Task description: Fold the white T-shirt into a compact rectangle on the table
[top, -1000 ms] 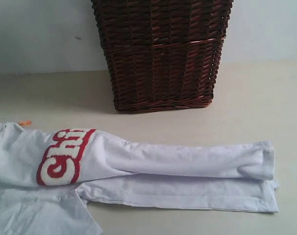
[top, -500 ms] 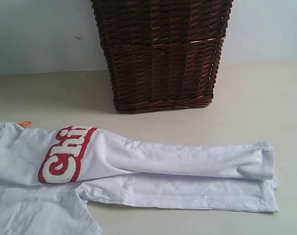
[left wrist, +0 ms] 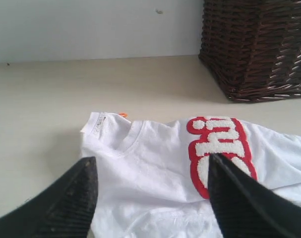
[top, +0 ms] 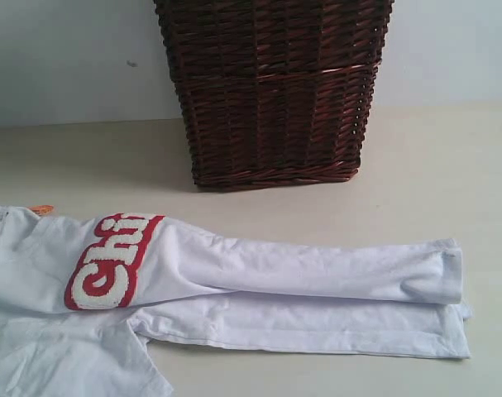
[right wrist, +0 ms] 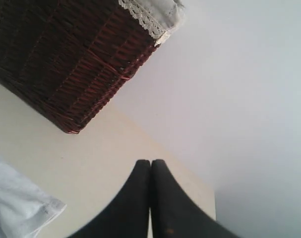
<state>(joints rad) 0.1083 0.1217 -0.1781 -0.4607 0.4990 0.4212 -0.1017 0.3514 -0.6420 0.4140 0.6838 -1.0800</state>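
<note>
You are facing a wrinkled white cotton T-shirt (top: 234,281) lying only lengthwise-folded on the smooth pale beige table (top: 449,165), crosswise folds seemingly not yet done, left gripper (left wrist: 150,198) gaping empty above it, right gripper (right wrist: 150,166) pinching nothing.

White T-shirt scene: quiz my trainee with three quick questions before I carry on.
1. True or false: the right gripper has its fingers pressed together, holding nothing.
2. In the exterior view, the wicker basket stands: A) on the white T-shirt; B) behind it, apart; C) tipped over.
3. Fill in: the shirt's fuzzy letters are outlined in ____.
Key: 1 true; 2 B; 3 red.
</note>
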